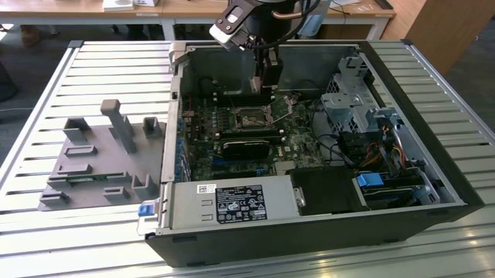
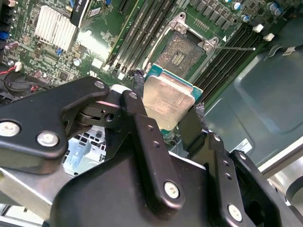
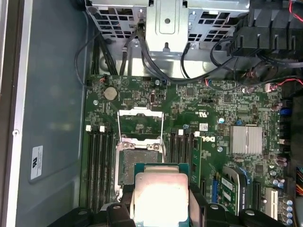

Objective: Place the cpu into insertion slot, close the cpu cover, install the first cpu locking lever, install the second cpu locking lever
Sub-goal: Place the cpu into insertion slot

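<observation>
Tool (image 2: 168, 101) was clamped on the cpu (image 2: 168, 94), one black finger (image 2: 190, 126) on each of two opposite edges. The cpu's grey-tan lid faced up toward the wrist cameras, with its green edge showing past the lid. The chip sat tilted in the second wrist view and squarer in the first wrist view.

The cpu hung above the board, not seated. It was close to the socket (image 3: 135, 163) and overlapped the socket's near edge in the first wrist view. The socket was bare, with its contact field showing. The cover (image 3: 140, 111) was swung open, a silver frame with a square window on the far side of the socket from the tool. A thin lever (image 2: 239, 48) stuck out unlatched beside the socket, across the memory slots (image 3: 99, 165). More slots ran along the socket's other side.

The green motherboard (image 3: 213, 104) carried a finned silver heatsink (image 3: 246, 139) and a coin cell (image 3: 110, 92). Cables ran from the board up to a metal drive cage (image 3: 165, 23).

In the exterior view the arm reached down into the open case (image 1: 464, 197), which lay on its side on a slatted surface (image 1: 116, 63). A black card (image 1: 243, 149) sat just below the socket area, and the grey power supply (image 1: 232, 202) sat at the case's near edge. A grey fixture plate (image 1: 85, 174) with upright blocks lay on the surface at the exterior view's left, beside the case. A wooden desk (image 1: 193, 8) stood behind.
</observation>
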You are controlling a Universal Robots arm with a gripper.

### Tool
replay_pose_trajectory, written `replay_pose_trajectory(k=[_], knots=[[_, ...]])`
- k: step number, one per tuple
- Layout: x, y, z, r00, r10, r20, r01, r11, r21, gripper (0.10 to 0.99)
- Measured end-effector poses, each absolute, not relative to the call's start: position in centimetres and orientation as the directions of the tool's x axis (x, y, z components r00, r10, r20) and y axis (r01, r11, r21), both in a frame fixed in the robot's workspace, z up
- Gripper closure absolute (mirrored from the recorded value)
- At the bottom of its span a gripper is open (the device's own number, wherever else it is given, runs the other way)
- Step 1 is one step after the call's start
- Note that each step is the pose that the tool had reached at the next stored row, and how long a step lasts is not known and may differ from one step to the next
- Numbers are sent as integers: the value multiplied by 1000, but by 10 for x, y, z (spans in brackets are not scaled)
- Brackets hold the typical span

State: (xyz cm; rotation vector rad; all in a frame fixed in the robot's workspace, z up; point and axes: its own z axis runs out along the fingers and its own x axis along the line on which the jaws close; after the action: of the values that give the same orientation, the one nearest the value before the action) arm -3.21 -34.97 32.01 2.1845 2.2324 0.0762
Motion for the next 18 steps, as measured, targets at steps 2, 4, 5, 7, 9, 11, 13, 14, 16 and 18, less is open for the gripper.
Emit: replay_pose_trajectory(k=[2,4,5,7,9,11,13,14,16,18], knots=[[-32,-350,319,-22,1000,22,999,21,46,549],[-32,-350,317,-22,1000,22,999,21,45,549],[-32,-350,317,-22,1000,22,999,21,44,549],[-32,-350,315,-22,1000,22,999,21,42,549],[-32,-349,314,-22,1000,22,999,21,40,549],[-32,-348,312,-22,1000,22,999,21,39,549],[-32,-347,311,-22,1000,22,999,21,38,549],[-32,-347,310,-22,1000,22,999,21,38,549],[-32,-346,308,-22,1000,22,999,21,37,549],[-32,-345,307,-22,1000,22,999,21,36,549]])
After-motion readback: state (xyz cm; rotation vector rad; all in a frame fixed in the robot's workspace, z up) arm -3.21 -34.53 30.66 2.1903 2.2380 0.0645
